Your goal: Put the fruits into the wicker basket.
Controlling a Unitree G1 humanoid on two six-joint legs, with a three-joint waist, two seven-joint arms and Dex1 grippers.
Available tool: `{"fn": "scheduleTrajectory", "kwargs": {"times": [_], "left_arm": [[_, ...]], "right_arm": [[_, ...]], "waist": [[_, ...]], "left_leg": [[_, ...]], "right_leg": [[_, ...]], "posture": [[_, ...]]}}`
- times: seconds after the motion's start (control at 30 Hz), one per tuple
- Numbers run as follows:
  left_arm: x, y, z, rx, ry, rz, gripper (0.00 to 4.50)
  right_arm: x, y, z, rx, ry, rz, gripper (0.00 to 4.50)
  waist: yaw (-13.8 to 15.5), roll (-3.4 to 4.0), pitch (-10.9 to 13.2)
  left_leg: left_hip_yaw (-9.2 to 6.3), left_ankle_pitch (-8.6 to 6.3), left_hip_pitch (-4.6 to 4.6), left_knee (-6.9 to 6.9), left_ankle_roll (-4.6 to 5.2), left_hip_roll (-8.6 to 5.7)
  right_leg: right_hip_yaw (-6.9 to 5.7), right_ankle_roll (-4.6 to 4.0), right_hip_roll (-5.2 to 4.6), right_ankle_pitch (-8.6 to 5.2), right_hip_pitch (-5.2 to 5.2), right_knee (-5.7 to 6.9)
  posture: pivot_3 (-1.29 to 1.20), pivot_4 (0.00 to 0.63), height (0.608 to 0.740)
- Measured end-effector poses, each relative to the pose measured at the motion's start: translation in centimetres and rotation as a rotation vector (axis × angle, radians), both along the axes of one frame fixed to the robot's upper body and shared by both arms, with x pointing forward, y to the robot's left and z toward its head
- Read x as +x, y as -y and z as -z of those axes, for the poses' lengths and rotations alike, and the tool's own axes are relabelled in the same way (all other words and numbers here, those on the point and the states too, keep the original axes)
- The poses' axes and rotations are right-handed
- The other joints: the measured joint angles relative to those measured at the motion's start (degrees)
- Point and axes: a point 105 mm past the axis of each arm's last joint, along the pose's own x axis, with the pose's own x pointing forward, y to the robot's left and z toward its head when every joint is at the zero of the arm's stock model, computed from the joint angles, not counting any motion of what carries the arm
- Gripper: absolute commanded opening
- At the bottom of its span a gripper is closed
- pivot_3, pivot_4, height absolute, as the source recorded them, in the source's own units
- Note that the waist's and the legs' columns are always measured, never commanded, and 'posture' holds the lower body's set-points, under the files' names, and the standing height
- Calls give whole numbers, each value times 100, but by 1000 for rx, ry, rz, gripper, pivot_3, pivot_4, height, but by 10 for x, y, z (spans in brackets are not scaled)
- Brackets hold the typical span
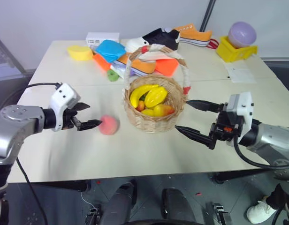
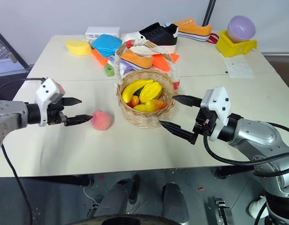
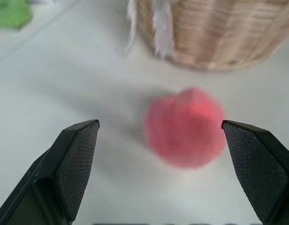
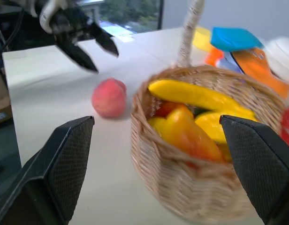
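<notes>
Nearest you, the right gripper (image 1: 197, 120) stands wide and empty beside the wicker basket (image 1: 155, 121), where the mango (image 1: 155, 96) already lies. Your left gripper (image 1: 87, 116) — also wide, holding nothing — points at the peach (image 1: 108, 125), which sits on the counter (image 1: 149, 154) just beside the basket. Risk: the round peach may roll away if one finger nudges it first.
</notes>
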Motion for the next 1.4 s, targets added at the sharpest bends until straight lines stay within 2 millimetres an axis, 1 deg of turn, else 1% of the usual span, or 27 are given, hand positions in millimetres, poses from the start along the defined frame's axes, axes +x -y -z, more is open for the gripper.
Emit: {"fn": "scheduleTrajectory", "kwargs": {"times": [0.13, 0.27, 0.33, 0.43, 0.47, 0.5, 0.57, 0.63, 0.67, 0.73, 0.77, 0.8, 0.87, 0.9, 0.93, 0.97, 1.07, 1.1, 1.13, 1.17, 1.2, 1.23, 1.3, 1.4], "left_arm": [[-2, 9, 16, 53, -41, 25, 4473], [2, 16, 30, 69, -77, 43, 4473], [5, 20, 33, 51, -83, 46, 3955], [12, 24, 33, 17, -74, 34, 2813], [13, 23, 34, 16, -75, 30, 2580], [13, 23, 34, 15, -78, 29, 2503], [12, 23, 33, 5, -77, 42, 2503], [8, 18, 27, -26, -72, 53, 2503], [6, 15, 22, -51, -62, 60, 2503], [5, 19, 1, -131, -11, 94, 2503], [10, 36, -24, -236, 56, 125, 2503], [10, 50, -43, -284, 116, 174, 2503], [12, 80, -71, -366, 204, 236, 2503], [12, 97, -79, -389, 230, 265, 2503], [12, 106, -78, -393, 229, 279, 2503], [15, 119, -73, -390, 212, 282, 2503], [21, 140, -58, -366, 168, 282, 2503], [24, 147, -50, -342, 152, 286, 2994], [26, 149, -46, -334, 142, 283, 3511], [27, 150, -43, -329, 136, 280, 3810], [28, 149, -42, -321, 141, 276, 4339], [29, 149, -44, -317, 161, 278, 4435], [28, 147, -55, -343, 220, 308, 4435], [18, 133, -71, -477, 263, 355, 4435]], "right_arm": [[0, -4, 0, 0, -2, -19, 4500], [0, -6, 1, -4, -11, -22, 4500], [-1, -8, 2, -5, -17, -25, 4500], [-2, -10, 3, -8, -17, -30, 4500], [-3, -11, 3, -10, -15, -34, 4500], [-4, -12, 4, -11, -16, -36, 4500], [-4, -12, 4, -11, -18, -32, 4500], [-4, -12, 5, -11, -22, -30, 4500], [-4, -12, 5, -11, -22, -30, 4500], [-4, -12, 6, -11, -23, -29, 4500], [-4, -10, 6, -11, -25, -24, 4500], [-3, -11, 5, -11, -23, -28, 4500], [-1, -10, 4, -12, -16, -24, 4500], [0, -8, 5, -13, -16, -19, 4500], [1, -8, 5, -13, -16, -15, 4500], [2, -6, 5, -14, -15, -5, 4500], [3, -4, 6, -12, -18, 7, 4500], [4, -3, 6, -11, -18, 15, 4500], [4, -3, 6, -10, -17, 20, 4500], [4, -2, 7, -10, -19, 28, 4500], [5, -1, 8, -10, -21, 41, 4500], [6, 0, 10, -10, -23, 58, 4500], [9, 3, 11, -2, -23, 97, 4500], [22, 12, 13, 16, -9, 189, 4500]], "waist": [[-11, 1, 0], [-17, 1, 0], [-17, 1, 0], [-13, 1, 0], [-14, 1, 0], [-14, 1, 0], [-15, 1, 0], [-28, 1, 0], [-37, 2, 1], [-25, 2, 1], [40, 4, 2], [90, 0, 4], [149, -3, 0], [148, -5, -1], [139, -7, -2], [128, -7, -2], [104, -7, -1], [98, -7, -1], [79, -7, -1], [63, -7, -1], [52, -7, -1], [45, -7, -1], [2, -7, -1], [-52, -3, -3]], "left_leg": [[0, 0, -1, -4, 0, 3], [0, 1, -4, -8, 0, 8], [0, 2, -5, -7, 0, 8], [0, 2, -5, -4, 0, 7], [0, 2, -5, -4, 0, 7], [0, 2, -5, -3, 0, 6], [0, 2, -5, -3, 0, 6], [0, 2, -5, -4, 0, 8], [0, 2, -5, -5, 0, 8], [-2, 2, -6, -4, 0, 9], [-8, 2, -6, 1, 0, 4], [-9, 2, -10, 9, 0, 5], [-5, 1, 2, 22, 1, -3], [-2, 2, 2, 24, 2, -6], [1, 2, 3, 27, 2, -6], [4, 3, 3, 27, 4, -6], [3, 12, 3, 24, 14, 4], [2, 14, 3, 20, 14, 6], [2, 14, 2, 18, 14, 8], [1, 14, 1, 17, 14, 8], [0, 14, 1, 17, 14, 8], [0, 14, 0, 17, 14, 7], [0, 14, 0, 18, 14, 5], [1, 13, 7, 18, 13, 6]], "right_leg": [[2, 1, 4, 0, -15, 2], [4, 2, 12, 0, -27, 5], [4, 3, 12, 0, -26, 5], [4, 4, 12, 1, -25, 5], [4, 4, 11, 1, -24, 5], [4, 4, 11, 1, -24, 5], [4, 4, 11, 1, -24, 5], [4, 4, 13, 1, -25, 6], [5, 3, 13, 1, -29, 8], [3, 3, 14, 1, -28, 8], [-12, 5, 7, 0, -14, 7], [-21, 5, 5, 0, -12, 5], [-19, 6, 1, 1, 15, -2], [-18, 8, 1, 2, 19, -4], [-15, 11, 2, 4, 23, -4], [-9, 13, 4, 5, 35, 2], [-4, 16, 19, 6, 21, 15], [-4, 20, 21, 9, 17, 18], [-3, 24, 23, 11, 14, 19], [-3, 23, 24, 10, 13, 19], [-4, 23, 23, 10, 13, 19], [-4, 20, 23, 9, 13, 19], [-4, 13, 21, 5, 15, 19], [-2, 11, 22, 5, 19, 18]], "posture": [[0, 150, 740], [0, 150, 740], [0, 150, 740], [0, 150, 740], [0, 150, 740], [0, 150, 740], [0, 150, 740], [0, 150, 740], [0, 150, 740], [0, 150, 740], [0, 150, 740], [0, 150, 740], [0, 150, 740], [0, 150, 740], [0, 150, 740], [0, 150, 740], [0, 150, 740], [0, 150, 740], [0, 150, 740], [0, 150, 740], [0, 150, 740], [0, 150, 740], [0, 150, 740], [0, 150, 740]]}}
